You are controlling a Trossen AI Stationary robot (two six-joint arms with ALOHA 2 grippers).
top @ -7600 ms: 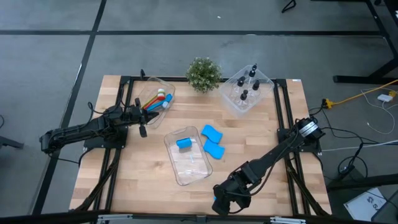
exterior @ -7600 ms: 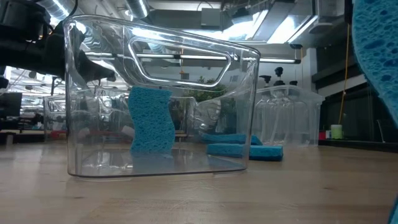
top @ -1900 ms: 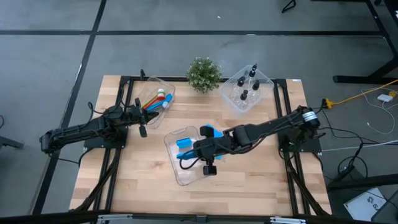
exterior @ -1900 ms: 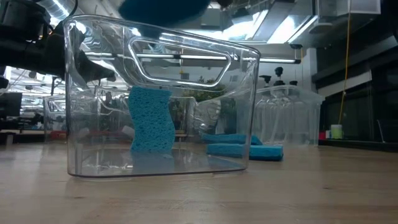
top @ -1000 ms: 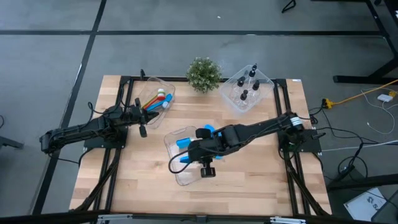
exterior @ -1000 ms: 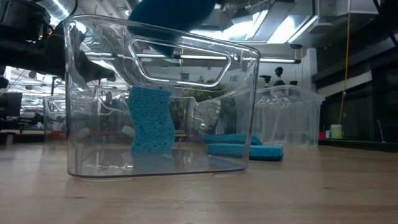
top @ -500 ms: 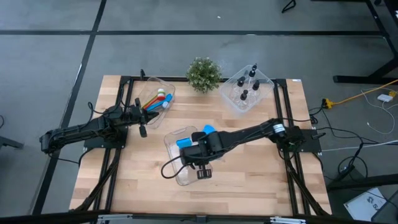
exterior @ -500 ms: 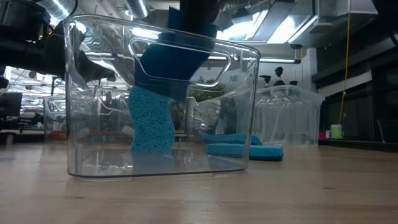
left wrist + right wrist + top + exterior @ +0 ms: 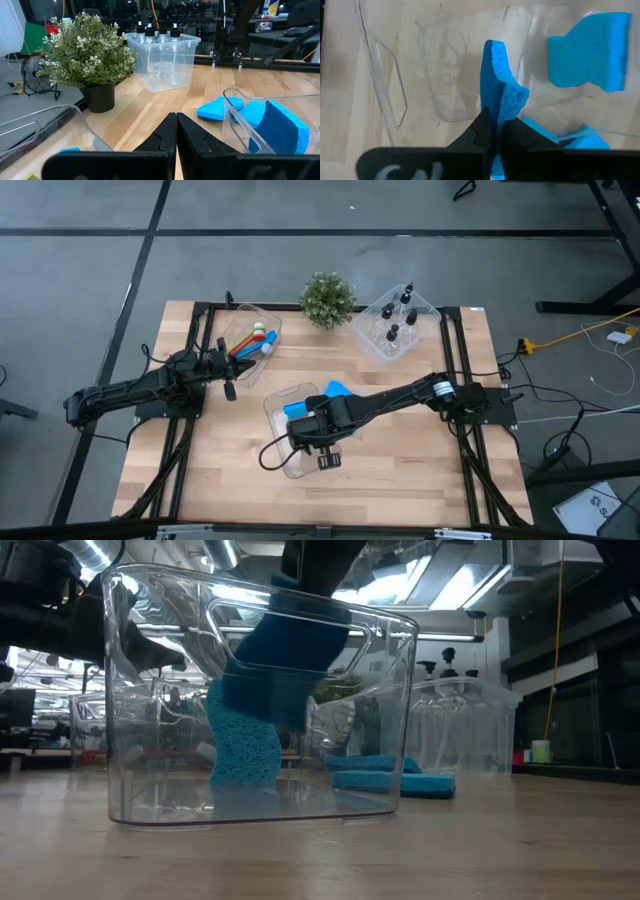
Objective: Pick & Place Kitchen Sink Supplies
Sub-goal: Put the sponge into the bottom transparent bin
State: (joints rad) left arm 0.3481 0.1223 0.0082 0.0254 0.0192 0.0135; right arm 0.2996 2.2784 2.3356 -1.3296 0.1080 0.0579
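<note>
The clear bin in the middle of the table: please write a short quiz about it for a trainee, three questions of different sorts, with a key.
1. True or false: the right gripper holds a blue sponge above the middle bin.
2. How many sponges already stand inside that bin? A) none B) one C) three
3. Fill in: the left gripper has its fingers ____.

Key: 1 true; 2 B, the standing sponge; 3 shut.

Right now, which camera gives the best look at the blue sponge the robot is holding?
The right wrist view: the held sponge stands edge-on, pinched in the right gripper over the clear bin. The low view shows it dark behind the bin wall. From above the arm hides it, and the left wrist view cannot settle which sponge is held.
</note>
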